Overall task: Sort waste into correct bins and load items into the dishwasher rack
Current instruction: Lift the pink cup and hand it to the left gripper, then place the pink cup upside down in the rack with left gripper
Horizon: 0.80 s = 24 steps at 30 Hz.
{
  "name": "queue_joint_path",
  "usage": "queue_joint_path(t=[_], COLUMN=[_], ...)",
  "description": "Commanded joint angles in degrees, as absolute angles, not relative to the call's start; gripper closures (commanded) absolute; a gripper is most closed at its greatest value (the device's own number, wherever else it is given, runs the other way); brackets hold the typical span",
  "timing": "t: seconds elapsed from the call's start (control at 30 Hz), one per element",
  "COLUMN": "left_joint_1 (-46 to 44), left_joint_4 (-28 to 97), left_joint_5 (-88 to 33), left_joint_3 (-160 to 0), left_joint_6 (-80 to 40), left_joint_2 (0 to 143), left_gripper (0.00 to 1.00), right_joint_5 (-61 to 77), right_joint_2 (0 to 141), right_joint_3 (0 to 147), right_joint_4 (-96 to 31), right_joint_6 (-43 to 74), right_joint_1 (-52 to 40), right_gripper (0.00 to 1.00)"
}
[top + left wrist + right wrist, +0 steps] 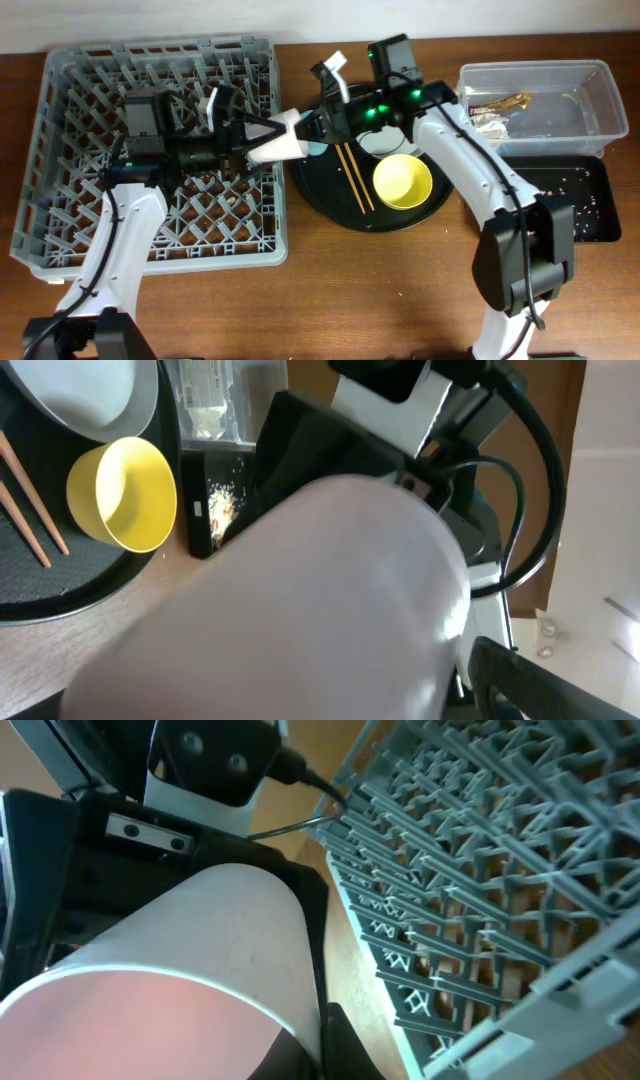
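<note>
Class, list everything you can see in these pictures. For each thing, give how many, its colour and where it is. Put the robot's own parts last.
dishwasher rack: one, grey, left.
round tray: one, black, centre.
chopsticks: two, wooden, on the round tray.
bowl: one, yellow, on the round tray.
plate: one, pale grey, on the round tray.
cups: two, one pinkish-white, aloft between both grippers; one light blue, partly hidden by the grippers.
tub: one, clear, far right.
wrapper: one, gold-brown, in the tub.
rectangular tray: one, black, beside the tub, holding crumbs.
table: one, brown.
left gripper, right gripper: black, both at the pinkish-white cup; which one grips is unclear.
</note>
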<state>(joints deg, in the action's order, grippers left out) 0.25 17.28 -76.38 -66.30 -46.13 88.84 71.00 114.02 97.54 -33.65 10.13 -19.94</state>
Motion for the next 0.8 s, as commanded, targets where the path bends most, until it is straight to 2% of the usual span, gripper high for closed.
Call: queue_joint_path(t=[0.0, 0.07, 0.13, 0.23, 0.27, 0.3, 0.37, 0.43, 0.47, 0.53, 0.63, 0.77], left_joint_1=[0.2, 0.2, 0.2, 0.2, 0.2, 0.2, 0.2, 0.6, 1.2, 2.6, 4.7, 4.5], left_joint_4=[15.8, 15.8, 15.8, 15.7, 15.3, 14.0, 12.1, 7.4, 4.2, -1.2, -2.1, 4.3], left_joint_5=[-78.9, -78.9, -78.9, -78.9, -78.9, -78.8, -78.8, -78.9, -78.9, -78.3, -73.8, -55.4], left_joint_3=[-66.5, -66.5, -66.5, -66.5, -66.5, -66.5, -66.5, -66.5, -66.5, -66.5, -66.5, -66.7], left_joint_6=[-46.7, -46.7, -46.7, -46.7, -46.7, -46.7, -46.7, -46.7, -46.7, -46.7, -44.8, -38.4], left_joint_2=[88.7, 88.6, 88.6, 88.7, 88.7, 88.7, 88.6, 88.6, 88.6, 88.6, 88.7, 88.6], left_gripper=[0.08, 0.24, 0.36, 0.41, 0.45, 0.51, 0.52, 0.52, 0.52, 0.52, 0.55, 0.55], right_joint_5=[71.1, 71.0, 71.0, 71.1, 71.1, 71.1, 71.1, 70.0, 69.0, 65.6, 57.8, 50.2], right_joint_2=[114.8, 114.8, 114.8, 114.8, 114.8, 114.8, 114.8, 114.8, 114.8, 114.8, 114.7, 113.4], right_joint_3=[97.5, 97.4, 97.4, 97.4, 97.4, 97.4, 97.4, 97.4, 97.4, 97.4, 97.4, 97.4], right_joint_4=[-33.2, -33.2, -33.2, -33.3, -33.5, -33.8, -33.8, -34.1, -34.6, -36.7, -43.9, -55.2], right_joint_6=[11.0, 11.0, 11.0, 11.0, 11.0, 11.0, 11.0, 11.0, 11.0, 11.0, 11.0, 7.7], right_joint_1=[-22.0, -22.1, -22.1, -22.1, -22.1, -22.1, -22.0, -21.1, -19.8, -15.8, -9.9, -3.9], right_gripper=[0.96, 0.96, 0.96, 0.94, 0.88, 0.68, 0.45, 0.29, 0.25, 0.21, 0.17, 0.16])
